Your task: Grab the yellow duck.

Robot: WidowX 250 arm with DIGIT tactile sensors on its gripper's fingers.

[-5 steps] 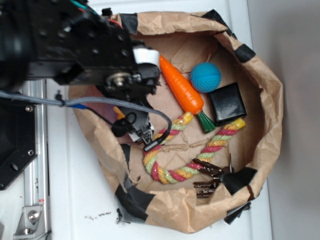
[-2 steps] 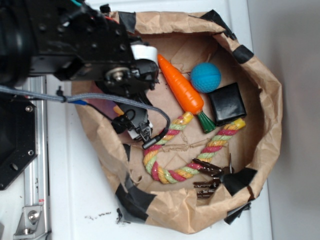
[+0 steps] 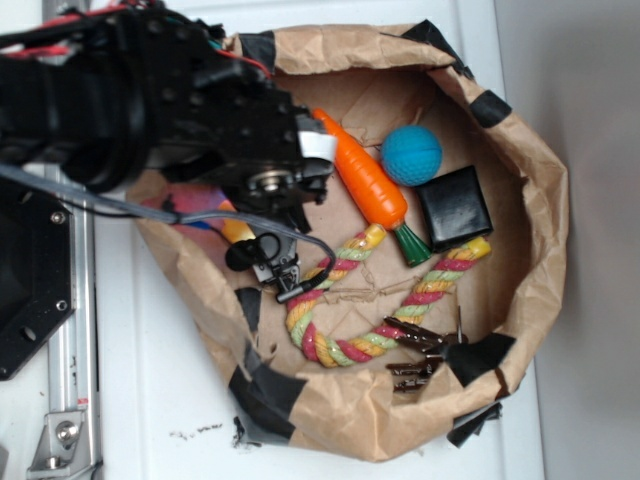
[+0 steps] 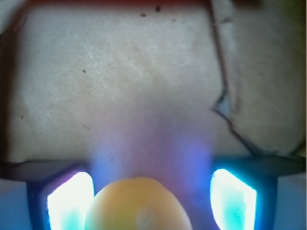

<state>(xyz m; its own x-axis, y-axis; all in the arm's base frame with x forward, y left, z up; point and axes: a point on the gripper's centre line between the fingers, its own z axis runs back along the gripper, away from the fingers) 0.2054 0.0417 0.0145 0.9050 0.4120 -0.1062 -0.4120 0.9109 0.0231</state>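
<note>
yellow duck (image 4: 138, 205) sits low in my wrist view, a rounded yellow lump between my 2 glowing fingers (image 4: 69, 201), and that is where i want it before closing. going left to right in the exterior view: my black arm (image 3: 120, 110) covers the left side of the brown paper bag (image 3: 535, 200), because the duck lies near the bag's left wall and i have to reach over that wall to get at it. under my wrist only a sliver of yellow shows (image 3: 236, 230), so the arm hides most of the duck there. my gripper (image 4: 151, 203) stands open, with a clear gap only on the right side of the duck, none to be seen on the left, and i judge it has hold of nothing yet. whether the pads touch the duck i cannot tell through the blur. to the right, well apart from the duck, lie the orange carrot (image 3: 368, 180), the coloured rope (image 3: 350, 345), the blue ball (image 3: 411, 155) and the black block (image 3: 455, 207); they should not interfere with a close.
</note>
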